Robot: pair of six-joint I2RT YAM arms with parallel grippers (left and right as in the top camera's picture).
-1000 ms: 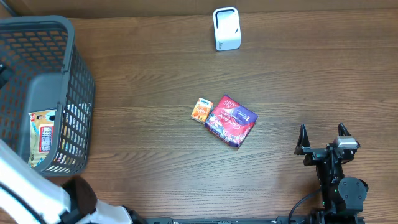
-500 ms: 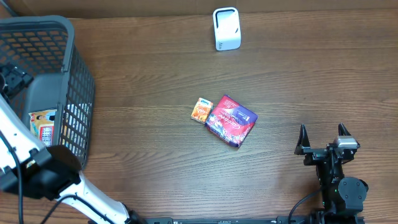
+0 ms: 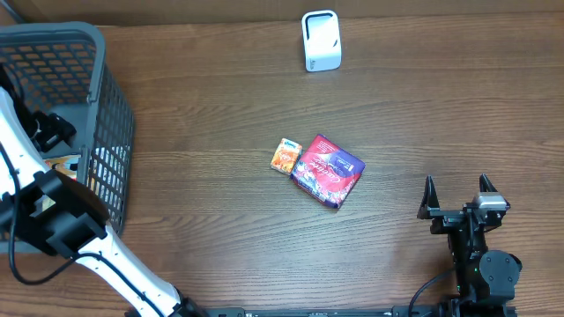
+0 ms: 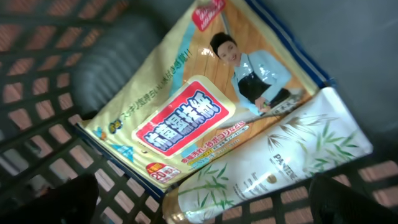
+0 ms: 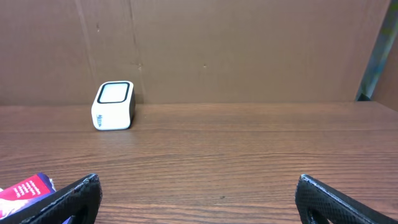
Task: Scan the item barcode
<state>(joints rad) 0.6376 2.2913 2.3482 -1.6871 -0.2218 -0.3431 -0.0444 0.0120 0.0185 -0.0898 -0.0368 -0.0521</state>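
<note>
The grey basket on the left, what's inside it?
In the basket lie a yellow packet picturing a man and, against its lower edge, a white Pantene tube with bamboo leaves. Anything beneath them is covered.

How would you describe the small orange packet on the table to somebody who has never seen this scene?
Look at the middle of the wooden table, to the right of the grey basket in the overhead view. Two packets lie there side by side, and the orange packet is the left one. It is much smaller than the red and purple packet.
</note>
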